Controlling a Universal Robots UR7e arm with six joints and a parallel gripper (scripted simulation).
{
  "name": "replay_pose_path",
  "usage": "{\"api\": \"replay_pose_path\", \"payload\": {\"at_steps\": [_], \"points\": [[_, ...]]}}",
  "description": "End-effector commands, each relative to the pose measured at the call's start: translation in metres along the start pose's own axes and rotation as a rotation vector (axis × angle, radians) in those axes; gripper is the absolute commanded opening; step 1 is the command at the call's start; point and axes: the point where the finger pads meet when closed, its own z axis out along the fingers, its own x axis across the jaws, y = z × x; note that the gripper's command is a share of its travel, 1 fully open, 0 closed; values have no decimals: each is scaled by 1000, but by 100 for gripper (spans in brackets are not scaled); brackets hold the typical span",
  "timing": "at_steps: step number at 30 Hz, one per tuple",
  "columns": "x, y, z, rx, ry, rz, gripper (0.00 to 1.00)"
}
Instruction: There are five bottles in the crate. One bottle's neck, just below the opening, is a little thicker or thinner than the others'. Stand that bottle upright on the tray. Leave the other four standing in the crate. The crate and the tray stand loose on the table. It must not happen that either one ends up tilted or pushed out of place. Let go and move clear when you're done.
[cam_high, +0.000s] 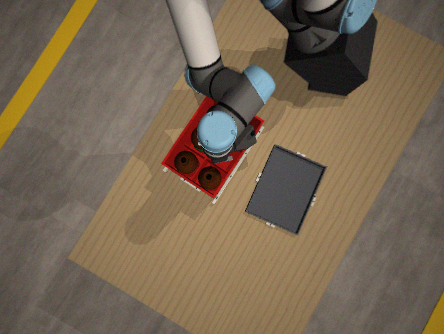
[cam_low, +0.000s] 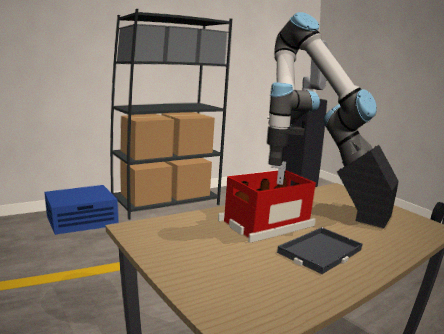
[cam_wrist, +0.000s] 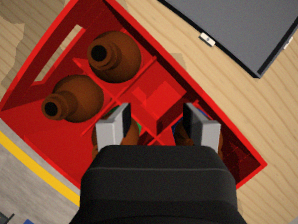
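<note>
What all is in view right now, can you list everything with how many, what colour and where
Crate: one, red, on the table beneath the gripper.
Bottles: two fully seen, brown, upright in the crate; others hidden by the gripper.
Tray: one, dark grey, on the table beside the crate, holding nothing.
Table: one, light wood.
Shelf rack: one, black, by the wall.
Cardboard boxes: four, tan, on the rack.
Bins: three, grey, top shelf.
Case: one, blue, on the floor.
Floor line: yellow.
Arm: one, white and grey, blue caps.
Gripper: one, open, above the crate.
</note>
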Motion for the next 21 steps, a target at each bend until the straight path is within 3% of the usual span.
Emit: {"api": "replay_pose_path", "payload": {"at_steps": [1,21], "points": [[0,0,0,-1,1,0,100],[0,0,4,-1,1,0,100]]}}
